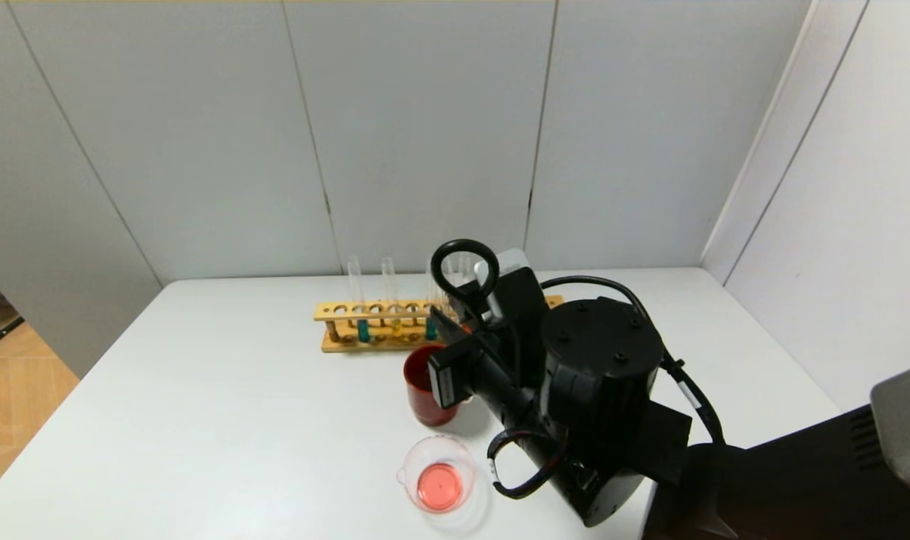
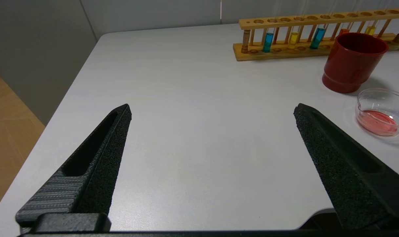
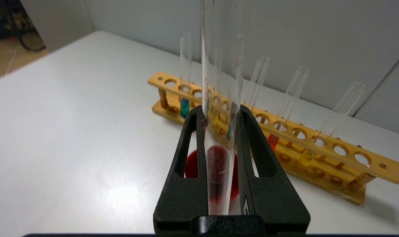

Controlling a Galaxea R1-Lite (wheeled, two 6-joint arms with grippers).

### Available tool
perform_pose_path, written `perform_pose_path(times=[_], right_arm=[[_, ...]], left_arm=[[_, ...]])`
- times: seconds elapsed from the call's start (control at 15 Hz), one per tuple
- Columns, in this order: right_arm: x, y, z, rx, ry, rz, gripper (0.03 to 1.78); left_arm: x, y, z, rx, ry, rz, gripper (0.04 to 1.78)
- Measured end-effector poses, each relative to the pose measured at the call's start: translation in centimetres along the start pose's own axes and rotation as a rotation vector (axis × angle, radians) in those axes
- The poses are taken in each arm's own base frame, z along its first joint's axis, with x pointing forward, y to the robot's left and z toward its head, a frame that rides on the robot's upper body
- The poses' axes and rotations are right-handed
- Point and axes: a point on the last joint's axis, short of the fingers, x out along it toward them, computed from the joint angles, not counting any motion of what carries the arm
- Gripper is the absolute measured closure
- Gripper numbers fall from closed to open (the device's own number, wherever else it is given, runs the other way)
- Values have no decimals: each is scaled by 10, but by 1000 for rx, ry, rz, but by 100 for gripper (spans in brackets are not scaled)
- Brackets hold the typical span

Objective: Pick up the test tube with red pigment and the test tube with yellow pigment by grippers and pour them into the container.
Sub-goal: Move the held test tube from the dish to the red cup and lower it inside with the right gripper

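Right gripper (image 3: 220, 118): closed on a clear test tube (image 3: 219, 98) held upright between its two black fingers (image 3: 186, 158); red droplets cling to the tube's inner wall.
Held tube's surroundings: the dark-red cup (image 3: 191, 169) sits directly beneath the gripper, its red showing through the lower glass; whether liquid remains in the tube cannot be told.
Test tube with red pigment (image 3: 273, 140): standing in the wooden rack (image 3: 321, 164), just beyond the right gripper and off to its side, apart from the fingers.
Test tube with yellow pigment (image 3: 306, 156): in the same rack, one place farther from the right gripper than the red one.
Container (image 1: 438, 474): low clear beaker with a pool of pink-red liquid, on the table (image 1: 222, 420) nearer the robot than the right gripper, beside the cup.
Left gripper (image 2: 212, 110): fingers spread wide, holding nothing, hovering well above bare table; cup, container and rack all lie ahead of it and toward the right arm's side, well apart.
Teal tubes (image 2: 267, 42): in the rack, one near the left end, one near the middle.
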Motion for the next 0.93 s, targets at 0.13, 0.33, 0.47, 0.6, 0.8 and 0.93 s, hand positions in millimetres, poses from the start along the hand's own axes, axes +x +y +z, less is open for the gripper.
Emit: perform_pose_path(times=[0.13,0.33,0.47,0.6,0.8,0.93], right_arm=[[8,-9,-1,22,-18,-32,153],[20,-14,-2,58,-38,-45,153],[30,-14,-3,70,-49,-47,153],[42,-13,-2,79,-67,-36,153],[61,-15,-5,98,-87,-43,153],[68,-14,-11,94,-79,-43,153]], left_arm=[[0,0,0,0,0,0,7],[0,0,0,0,0,0,7],[0,0,0,0,0,0,7],[0,0,0,0,0,0,7],[0,0,0,0,0,0,7],[0,0,0,0,0,0,7]])
